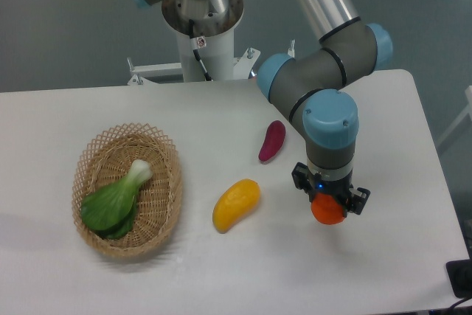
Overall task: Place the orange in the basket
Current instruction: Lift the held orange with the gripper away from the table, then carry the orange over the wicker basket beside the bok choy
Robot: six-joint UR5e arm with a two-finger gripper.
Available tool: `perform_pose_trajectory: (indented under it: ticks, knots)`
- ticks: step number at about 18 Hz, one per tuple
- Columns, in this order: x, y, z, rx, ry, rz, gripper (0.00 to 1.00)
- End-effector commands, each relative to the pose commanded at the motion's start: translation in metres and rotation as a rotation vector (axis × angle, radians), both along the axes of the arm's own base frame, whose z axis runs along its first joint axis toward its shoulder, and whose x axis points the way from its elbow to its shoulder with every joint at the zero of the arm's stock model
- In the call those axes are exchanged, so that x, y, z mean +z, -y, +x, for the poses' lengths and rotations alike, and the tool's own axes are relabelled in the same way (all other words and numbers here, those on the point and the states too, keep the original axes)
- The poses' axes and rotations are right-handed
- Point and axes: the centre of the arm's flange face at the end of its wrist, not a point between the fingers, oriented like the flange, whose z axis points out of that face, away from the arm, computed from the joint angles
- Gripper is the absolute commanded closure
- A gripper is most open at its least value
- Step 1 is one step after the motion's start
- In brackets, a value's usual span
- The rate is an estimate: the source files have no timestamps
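Wicker basket waits at the left while the orange sits in the gripper's hold at the right.

Woven and tan, the basket [127,189] holds only a green leafy vegetable [114,201]; the orange is not yet in it. Toward the middle lie a yellow-orange fruit [236,204] and, farther back, a purple one [271,141]. At the right the gripper [329,203] has its fingers closed around the orange [328,210], low over the table [221,278]. By this view the grasp looks made; the carry leftward and the release remain.

Orange [327,210] in pincer [330,198], right of basket [171,204]
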Motion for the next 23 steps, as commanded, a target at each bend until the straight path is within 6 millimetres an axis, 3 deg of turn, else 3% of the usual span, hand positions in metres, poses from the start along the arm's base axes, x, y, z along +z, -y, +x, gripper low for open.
perform_pose_trajectory:
  ticks: [14, 23]
  knots:
    - [0.005, -0.007, 0.009, 0.033, 0.005, 0.017, 0.55]
    - [0.005, -0.056, 0.066, 0.101, 0.019, 0.059, 0.55]
